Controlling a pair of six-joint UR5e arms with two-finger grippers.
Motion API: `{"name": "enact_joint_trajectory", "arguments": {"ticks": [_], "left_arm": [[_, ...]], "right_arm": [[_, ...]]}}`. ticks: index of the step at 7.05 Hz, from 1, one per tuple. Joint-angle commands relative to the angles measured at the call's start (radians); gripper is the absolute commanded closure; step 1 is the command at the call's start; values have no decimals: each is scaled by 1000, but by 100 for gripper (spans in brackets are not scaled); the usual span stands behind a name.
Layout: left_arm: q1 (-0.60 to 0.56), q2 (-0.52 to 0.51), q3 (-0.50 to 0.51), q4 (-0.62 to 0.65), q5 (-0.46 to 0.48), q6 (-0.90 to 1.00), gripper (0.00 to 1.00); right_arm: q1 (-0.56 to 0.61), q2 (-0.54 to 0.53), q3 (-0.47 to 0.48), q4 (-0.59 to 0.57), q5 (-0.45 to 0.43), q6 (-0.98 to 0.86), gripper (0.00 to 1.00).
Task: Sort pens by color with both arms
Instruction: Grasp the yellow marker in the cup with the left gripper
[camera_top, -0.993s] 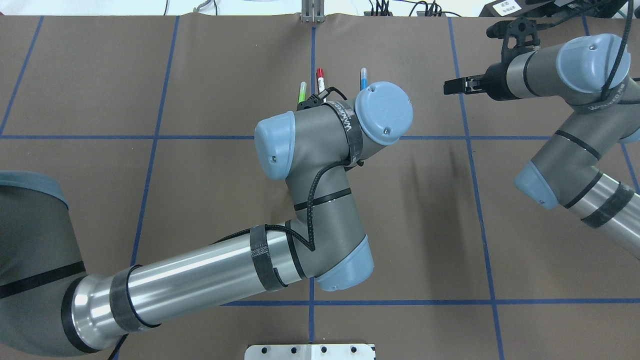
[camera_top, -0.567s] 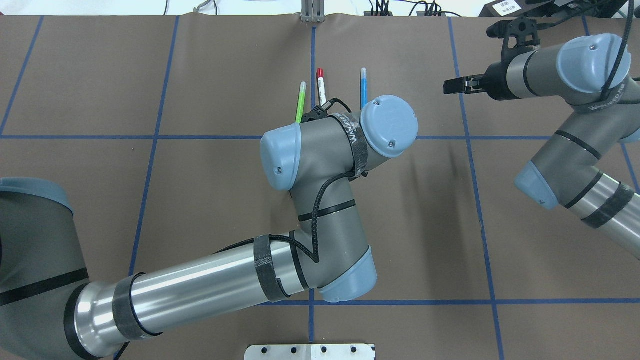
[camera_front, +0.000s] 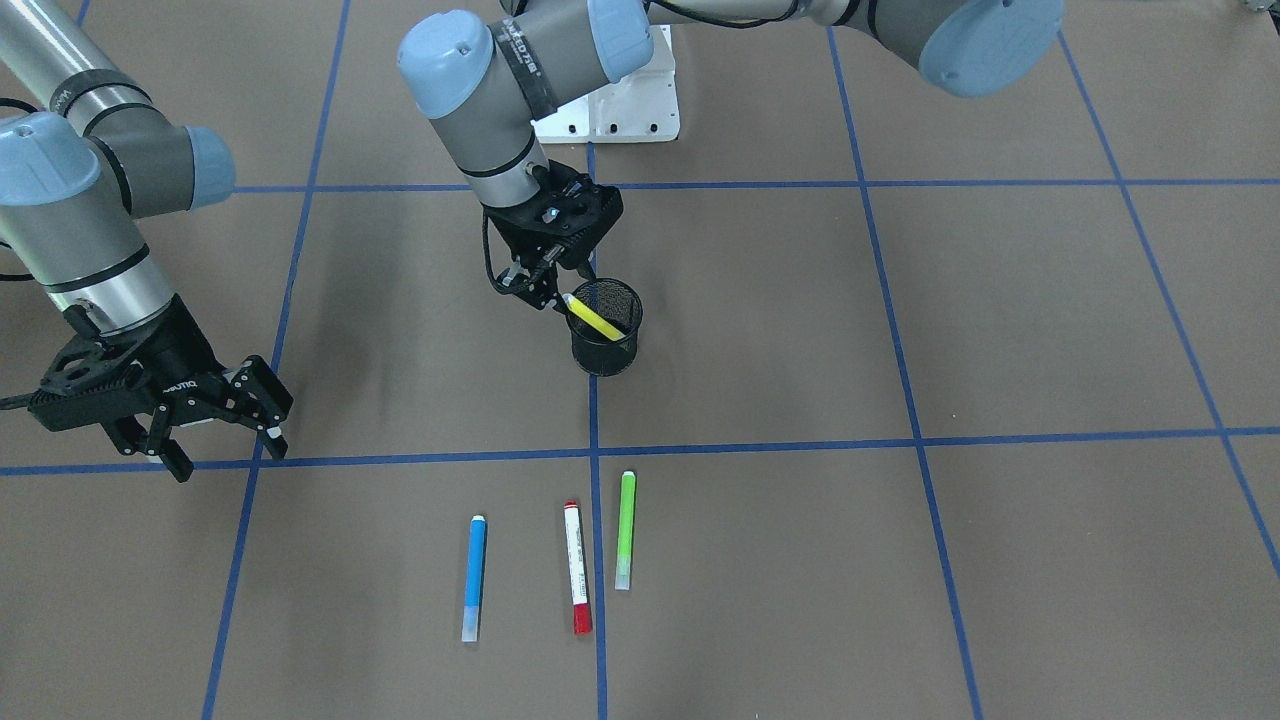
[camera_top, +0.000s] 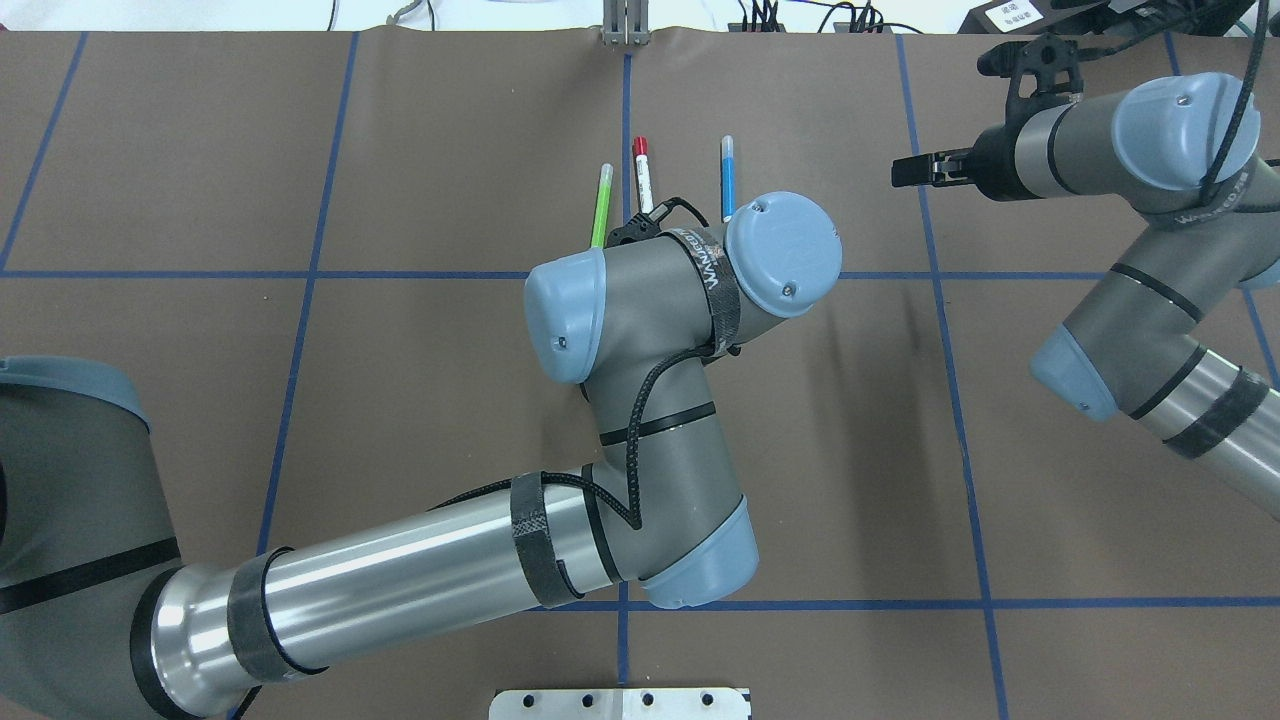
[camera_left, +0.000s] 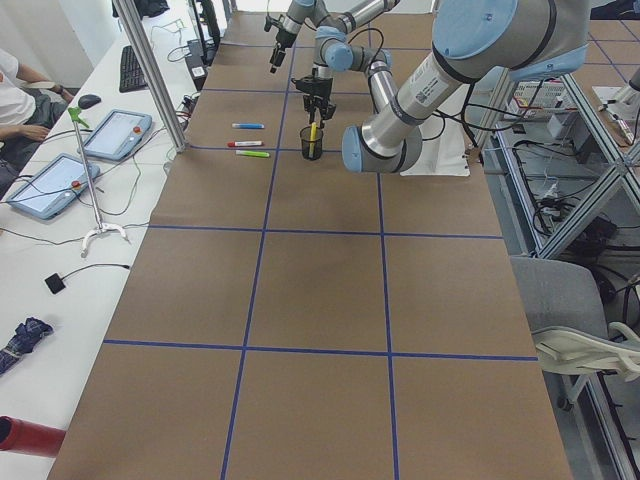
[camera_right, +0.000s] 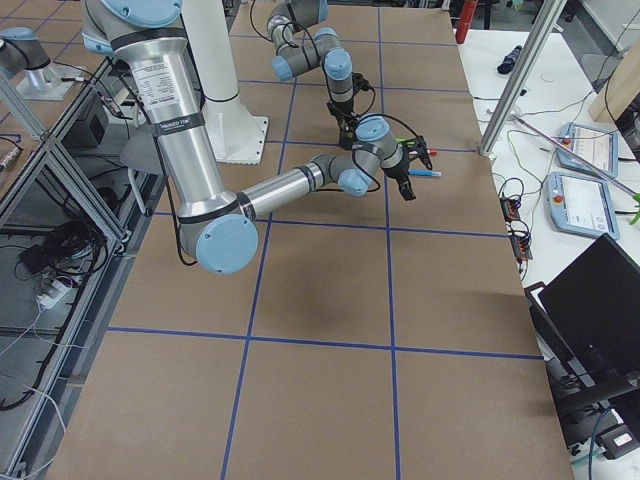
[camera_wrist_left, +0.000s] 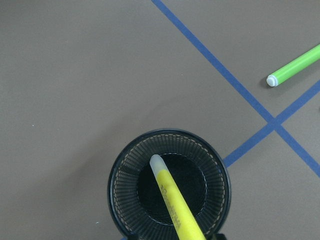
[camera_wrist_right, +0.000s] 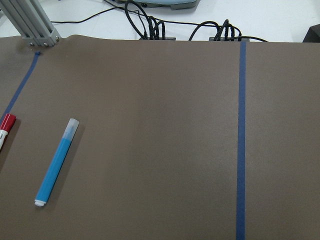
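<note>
1. The left arm (camera_top: 400, 570) comes in from the near left corner. Its forearm runs rightward to a bent elbow at the centre tape line, and its wrist points down over the middle of the table (camera_top: 200, 150).
2. The left gripper (camera_front: 548, 290) hangs just above the black mesh cup (camera_front: 606, 345). Its jaws are half open and closing around the upper end of the yellow pen (camera_front: 597, 322). The pen slants down into the cup, with its pale tip near the cup's middle.
3. Beyond the cup, farther from the robot, three pens lie flat, roughly parallel and not touching.
   - The green pen (camera_top: 601, 205) lies just left of the centre line.
   - The red-and-white pen (camera_top: 643, 175) lies just right of that line.
   - The blue pen (camera_top: 727, 180) lies farther right.
4. The right arm (camera_top: 1130, 260) enters from the right with its elbow folded and its wrist aimed leftward. The right gripper (camera_front: 228, 450) hovers above the table, fingers spread wide and holding nothing. It is well to the right of the blue pen.
5. Bare brown cover shows between the cup and the row of pens, and between the blue pen and the right gripper.
6. Cables (camera_top: 800, 18) and a metal post (camera_top: 625, 25) line the far edge. The white mounting base (camera_top: 620, 703) sits at the near edge.
</note>
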Motion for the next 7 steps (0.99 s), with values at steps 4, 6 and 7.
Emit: {"name": "enact_joint_trajectory", "arguments": {"ticks": [4, 6, 7], "left_arm": [[0, 1, 0, -18, 0, -4, 100], [-3, 1, -11, -17, 2, 8, 100], [-9, 7, -61, -12, 2, 11, 100]], "right_arm": [[-9, -1, -4, 0, -19, 1, 2], [-12, -4, -4, 0, -20, 2, 2], [-12, -4, -4, 0, -20, 2, 2]]}}
